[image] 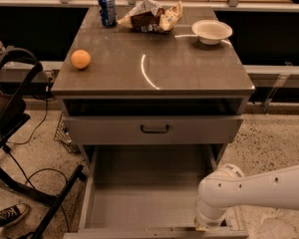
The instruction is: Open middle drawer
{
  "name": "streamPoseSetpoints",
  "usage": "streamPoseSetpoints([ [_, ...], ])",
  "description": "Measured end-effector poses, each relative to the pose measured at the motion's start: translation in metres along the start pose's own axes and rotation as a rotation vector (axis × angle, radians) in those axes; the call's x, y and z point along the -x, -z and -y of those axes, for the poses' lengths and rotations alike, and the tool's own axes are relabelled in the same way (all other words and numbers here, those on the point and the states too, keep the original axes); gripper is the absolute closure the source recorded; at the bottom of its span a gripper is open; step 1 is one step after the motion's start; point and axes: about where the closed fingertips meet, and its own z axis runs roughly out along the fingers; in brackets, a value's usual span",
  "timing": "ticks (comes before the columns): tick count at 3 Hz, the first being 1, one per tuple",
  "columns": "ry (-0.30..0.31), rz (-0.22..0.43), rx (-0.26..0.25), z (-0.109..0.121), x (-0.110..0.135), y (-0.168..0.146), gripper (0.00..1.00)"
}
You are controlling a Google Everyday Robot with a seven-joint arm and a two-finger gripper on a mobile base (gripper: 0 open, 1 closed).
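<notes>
The middle drawer [149,193] is pulled far out towards me. Its grey inside is bare, and its front edge [154,231] runs along the bottom of the view. The handle does not show. Above it is the taller top drawer front [154,129] with a dark loop handle, standing a little out from the cabinet. The lowest drawer is hidden under the open one. My white arm [259,188] comes in from the right. My gripper [208,225] is at the open drawer's front right corner, mostly hidden behind the wrist.
On the cabinet top [154,63] are an orange [80,59], a blue can [107,8], a crumpled snack bag [150,15] and a white bowl [212,31]. A black chair frame [15,133], cables and a shoe [7,216] are on the left floor.
</notes>
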Motion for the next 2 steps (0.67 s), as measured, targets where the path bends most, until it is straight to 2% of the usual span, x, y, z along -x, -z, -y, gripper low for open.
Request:
streamPoseSetpoints([
  [1,0.0,0.0,0.001,-0.0003,0.0,-0.0001,0.51],
  [2,0.0,0.0,0.002,-0.0009,-0.0002,-0.0006,0.28],
])
